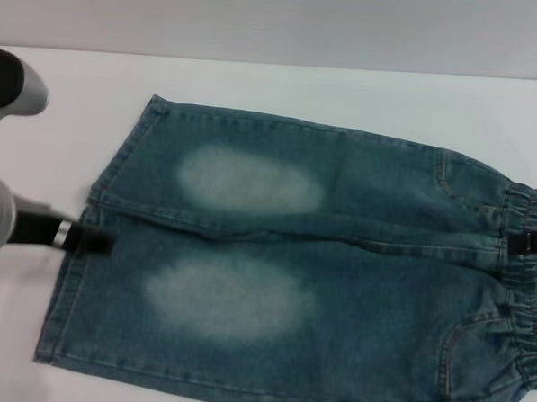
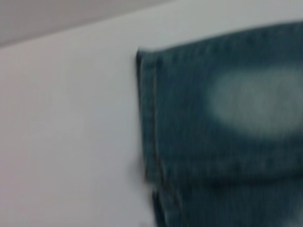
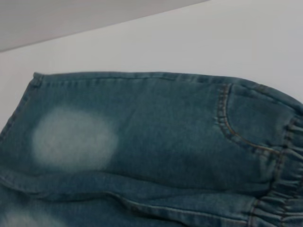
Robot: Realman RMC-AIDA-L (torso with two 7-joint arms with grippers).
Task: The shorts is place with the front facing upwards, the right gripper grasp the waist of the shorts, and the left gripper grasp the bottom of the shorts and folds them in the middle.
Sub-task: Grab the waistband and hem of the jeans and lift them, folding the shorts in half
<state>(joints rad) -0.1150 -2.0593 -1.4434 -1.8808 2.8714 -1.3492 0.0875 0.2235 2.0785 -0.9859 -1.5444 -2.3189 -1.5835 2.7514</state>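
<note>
The blue-green denim shorts (image 1: 284, 256) lie flat on the white table (image 1: 346, 88), front up, with two pale oval patches. The leg hems at the bottom (image 1: 70, 290) are on the left and the gathered waist (image 1: 528, 314) is on the right. My left gripper (image 1: 100, 243), on its silver arm with a green light, sits at the slit between the two hems. My right gripper (image 1: 529, 242) shows as a slim black bar at the middle of the waistband. The left wrist view shows a hem corner (image 2: 149, 118). The right wrist view shows the waistband (image 3: 284, 189) and an orange-stitched pocket (image 3: 232, 127).
A grey and black part of the left arm (image 1: 9, 88) stands at the far left edge of the table. Bare white table lies beyond the shorts at the back and to the left of the hems.
</note>
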